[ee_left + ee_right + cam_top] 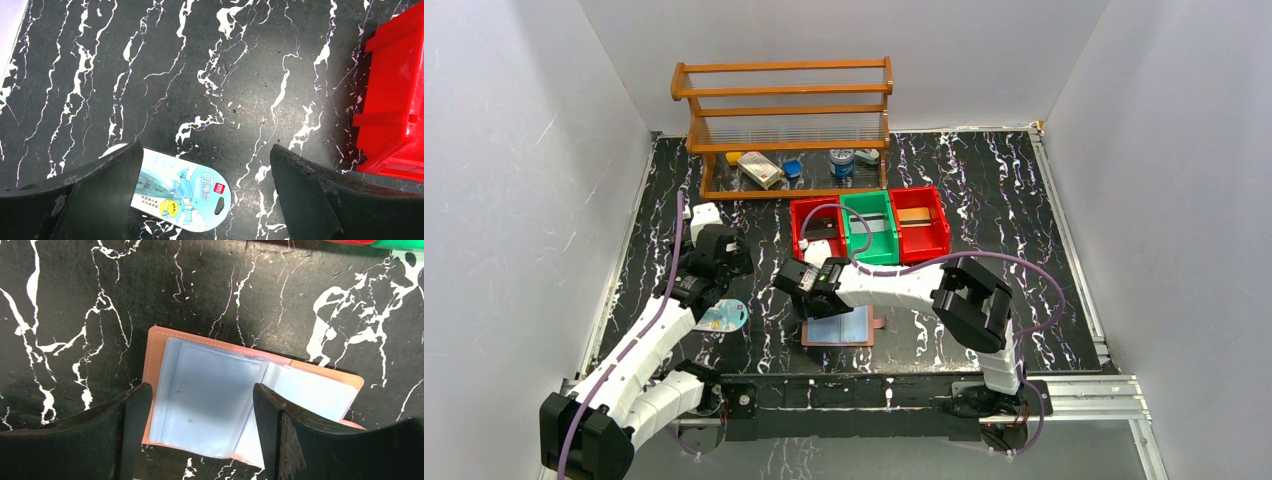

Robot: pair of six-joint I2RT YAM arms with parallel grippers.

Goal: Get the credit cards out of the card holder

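Card holder [837, 327] lies open at lower centre of the top view, under our right gripper [198, 390], jaws apart, empty. Its clear pockets [205, 400] look empty. Pale blue printed packet lies out at lower left, beneath our left gripper [206, 150], spread wide, holding nothing. We judge removal nearly done; orange card seen in right red bin

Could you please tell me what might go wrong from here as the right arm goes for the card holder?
1. The right gripper hangs open over the open card holder, whose clear pockets bulge loosely; closing may pinch a sleeve, not a card, and lift the whole holder.
2. Nothing pins the holder: the left gripper is open, away over a pale blue printed packet, so the holder might slide.
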